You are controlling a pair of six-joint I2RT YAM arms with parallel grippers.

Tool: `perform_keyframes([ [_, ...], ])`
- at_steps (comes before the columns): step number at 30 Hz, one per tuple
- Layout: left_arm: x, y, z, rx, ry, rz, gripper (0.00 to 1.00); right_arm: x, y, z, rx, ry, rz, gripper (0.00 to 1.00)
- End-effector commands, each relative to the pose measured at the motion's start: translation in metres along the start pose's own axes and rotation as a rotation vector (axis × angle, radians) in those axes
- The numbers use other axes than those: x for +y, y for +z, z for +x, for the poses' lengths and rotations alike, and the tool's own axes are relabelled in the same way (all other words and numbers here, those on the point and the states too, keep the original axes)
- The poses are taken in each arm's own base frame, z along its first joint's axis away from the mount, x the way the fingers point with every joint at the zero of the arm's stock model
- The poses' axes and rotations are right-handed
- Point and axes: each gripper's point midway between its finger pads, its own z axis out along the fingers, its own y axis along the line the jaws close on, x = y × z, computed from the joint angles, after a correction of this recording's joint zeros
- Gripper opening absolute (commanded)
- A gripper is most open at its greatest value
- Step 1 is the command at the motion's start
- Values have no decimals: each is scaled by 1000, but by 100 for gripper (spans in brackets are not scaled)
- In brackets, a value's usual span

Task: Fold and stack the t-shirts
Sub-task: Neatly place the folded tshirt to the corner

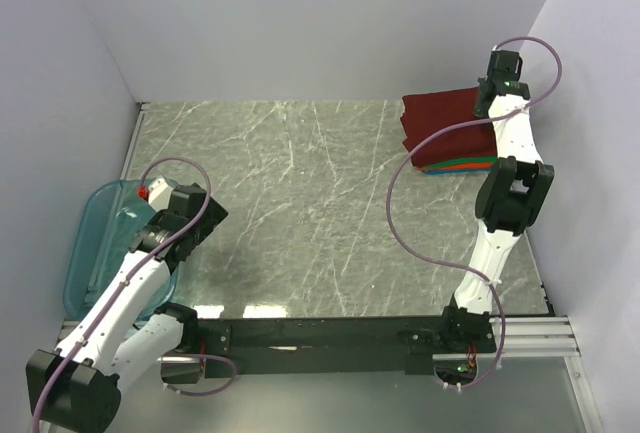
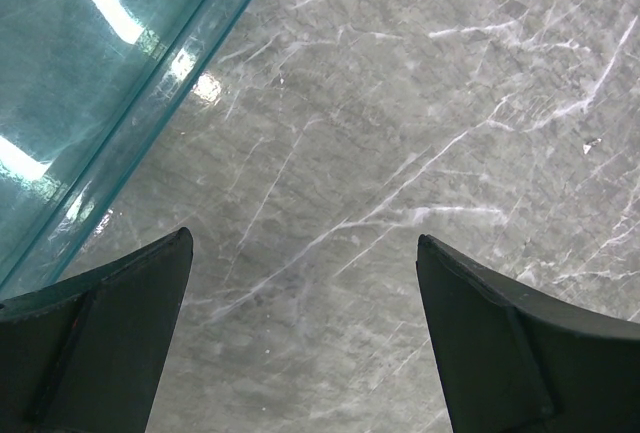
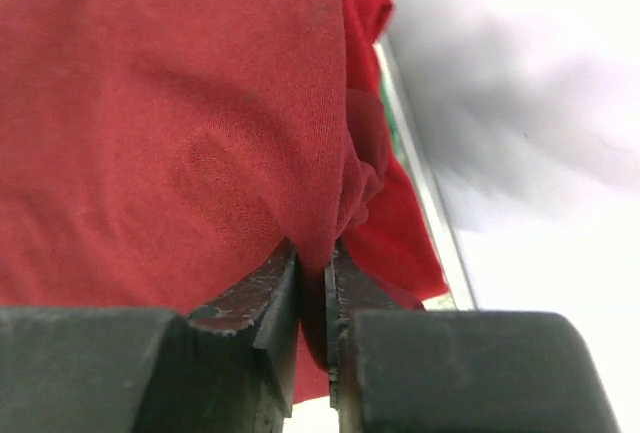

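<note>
A dark maroon t-shirt [image 1: 440,118] lies on top of a stack of folded t-shirts at the far right corner. Red, green, orange and blue edges [image 1: 462,164] show beneath it. My right gripper [image 1: 487,103] sits at the stack's right end. In the right wrist view its jaws [image 3: 312,263] stand only a narrow slit apart, with a fold of the maroon t-shirt [image 3: 180,123] pinched between them. Brighter red cloth [image 3: 405,238] shows just behind. My left gripper [image 1: 192,218] hovers wide open over bare table [image 2: 305,243], holding nothing.
A translucent teal plastic bin [image 1: 95,243] stands at the left edge of the marble table [image 1: 300,183], its rim [image 2: 130,113] just left of my left fingers. White walls close in on the left, back and right. The right wall [image 3: 520,103] is next to the stack.
</note>
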Motion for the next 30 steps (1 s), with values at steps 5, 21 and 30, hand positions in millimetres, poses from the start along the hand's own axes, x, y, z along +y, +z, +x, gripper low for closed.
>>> perform_keyframes([
  [5,-18,0,-18,-49,-13,31,100,-40,7,-5,-8,68,166,49],
  [21,-26,-11,-23,-60,-38,95,99,-24,-88,-48,-144,313,-19,75],
  [30,-30,-9,-20,-46,-34,112,99,36,-90,-56,-139,273,-277,83],
])
